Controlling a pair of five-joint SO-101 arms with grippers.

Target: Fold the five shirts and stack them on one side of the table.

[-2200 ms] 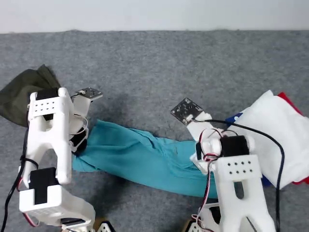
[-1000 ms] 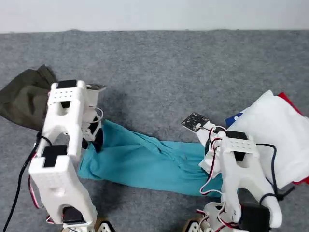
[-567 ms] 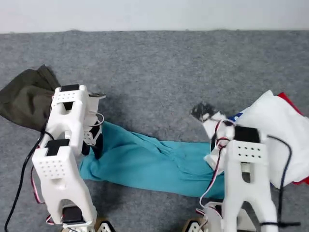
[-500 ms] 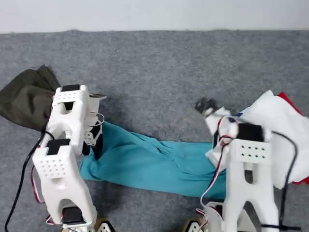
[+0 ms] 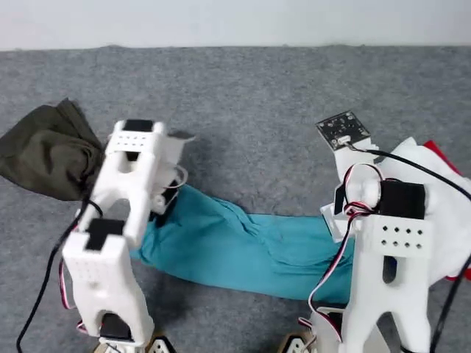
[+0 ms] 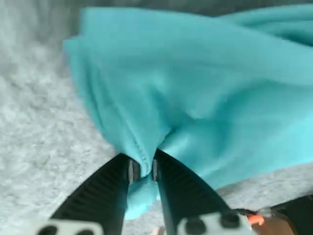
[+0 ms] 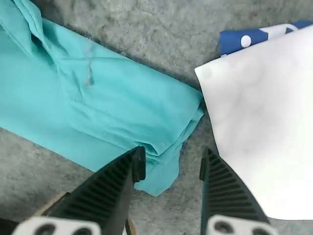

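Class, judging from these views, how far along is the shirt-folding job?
Done: no neat stack I can confirm; a white fabric shirt lies at one side, fold unclear. In hand: the left end effector pinches the long teal fabric shirt; the right end effector is open over its other end. Left: the crumpled olive fabric shirt, and stacking.

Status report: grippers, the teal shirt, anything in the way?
Left gripper shut on teal shirt edge. Right gripper open over its other end. Shirt lies stretched, folded lengthwise into a strip. White shirt close beside that end.
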